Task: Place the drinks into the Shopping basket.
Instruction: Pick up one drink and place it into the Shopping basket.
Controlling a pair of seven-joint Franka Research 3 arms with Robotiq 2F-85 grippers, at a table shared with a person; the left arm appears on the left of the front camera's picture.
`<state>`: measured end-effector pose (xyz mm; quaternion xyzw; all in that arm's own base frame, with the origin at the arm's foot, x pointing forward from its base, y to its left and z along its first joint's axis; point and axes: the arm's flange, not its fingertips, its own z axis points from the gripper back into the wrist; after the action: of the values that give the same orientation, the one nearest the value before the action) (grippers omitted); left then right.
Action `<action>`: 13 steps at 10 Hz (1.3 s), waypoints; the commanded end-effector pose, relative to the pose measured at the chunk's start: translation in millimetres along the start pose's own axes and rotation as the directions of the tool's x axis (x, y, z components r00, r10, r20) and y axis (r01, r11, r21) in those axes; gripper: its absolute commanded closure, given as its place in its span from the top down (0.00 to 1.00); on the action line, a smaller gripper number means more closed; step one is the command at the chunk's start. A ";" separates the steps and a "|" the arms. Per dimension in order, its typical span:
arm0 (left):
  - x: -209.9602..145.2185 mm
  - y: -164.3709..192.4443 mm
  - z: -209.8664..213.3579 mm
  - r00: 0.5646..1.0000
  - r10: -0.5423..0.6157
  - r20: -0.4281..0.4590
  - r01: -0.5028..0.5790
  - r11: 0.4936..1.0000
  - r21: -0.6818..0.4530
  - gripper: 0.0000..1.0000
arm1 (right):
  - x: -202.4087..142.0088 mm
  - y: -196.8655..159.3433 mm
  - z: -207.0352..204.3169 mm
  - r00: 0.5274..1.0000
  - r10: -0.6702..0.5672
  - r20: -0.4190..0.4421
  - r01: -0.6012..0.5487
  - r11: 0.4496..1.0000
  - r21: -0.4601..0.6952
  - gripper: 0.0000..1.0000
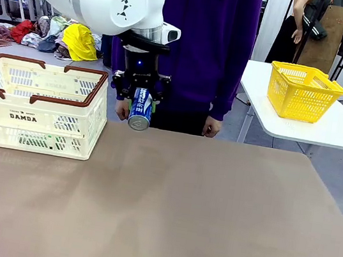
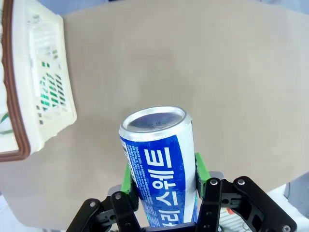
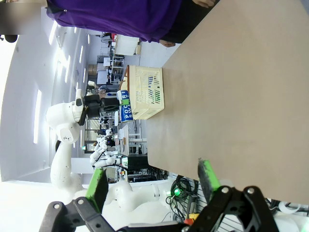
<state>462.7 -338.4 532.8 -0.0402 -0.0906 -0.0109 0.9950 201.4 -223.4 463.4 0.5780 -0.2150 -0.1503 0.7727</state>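
Blue and white, the can (image 1: 140,110) hangs clamped between the green pads of the left gripper (image 1: 140,103), above the far edge of the table and just right of the cream basket (image 1: 5,115). In the left wrist view the can (image 2: 161,169) tilts slightly in the jaws, silver end toward the table. The right gripper (image 3: 152,181) stands with its fingers apart, holding nothing, well away over the near side. A smooth can held by its sides could slip if the arm swings sharply, or clip the basket's brown rim (image 1: 84,104) if carried too low. A person in purple (image 1: 203,43) stands close behind. The brown table (image 1: 198,210) looks matte and bare; a yellow basket (image 1: 303,90) sits on a white table beyond.
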 end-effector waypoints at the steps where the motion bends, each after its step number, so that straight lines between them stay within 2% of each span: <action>1: 0.4 -4.1 0.5 1.000 -0.009 0.017 0.009 1.000 -0.010 0.00 | 2.0 0.4 -0.6 1.000 0.027 0.010 -0.028 0.999 0.027 1.00; 5: -1.2 -4.9 -4.4 1.000 -0.009 -0.003 0.009 1.000 -0.002 0.00 | 2.0 0.4 -0.6 1.000 0.027 0.010 -0.028 0.999 0.027 1.00; 6: 24.5 24.2 23.4 0.999 0.018 0.038 -0.016 0.999 -0.050 0.00 | 2.0 0.4 -0.6 1.000 0.027 0.010 -0.028 0.999 0.027 1.00; 7: 47.6 54.6 45.6 0.995 0.045 0.092 -0.040 0.998 -0.051 0.00 | 2.0 0.4 -0.6 1.000 0.027 0.010 -0.028 0.999 0.027 1.00; 8: 66.6 86.4 64.7 0.979 0.098 0.180 -0.089 0.994 -0.058 0.00 | 2.0 0.4 -0.6 1.000 0.027 0.010 -0.028 0.999 0.027 1.00; 9: 86.7 118.8 79.1 0.974 0.047 0.220 -0.039 0.999 -0.038 0.00 | 2.0 0.4 -0.6 1.000 0.027 0.010 -0.028 0.999 0.027 1.00; 10: 109.0 155.9 85.6 0.984 0.015 0.179 -0.022 0.999 0.036 0.00 | 2.0 0.4 -0.6 1.000 0.027 0.010 -0.028 0.999 0.027 1.00; 11: 120.7 184.1 81.2 0.981 -0.137 0.138 0.117 0.983 0.144 0.00 | 2.0 0.4 -0.6 1.000 0.027 0.010 -0.028 0.999 0.027 1.00; 12: 133.9 207.3 72.4 0.987 -0.120 0.109 0.096 0.975 0.201 0.00 | 2.0 0.4 -0.6 1.000 0.027 0.010 -0.028 0.999 0.027 1.00; 13: 141.7 227.5 61.4 0.987 -0.142 0.076 0.123 0.968 0.218 0.00 | 2.0 0.4 -0.6 1.000 0.027 0.010 -0.028 0.999 0.027 1.00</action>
<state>586.8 -103.8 600.3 0.0510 -0.1451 -0.0452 0.9871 201.2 -223.6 463.4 0.5781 -0.2152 -0.1506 0.7726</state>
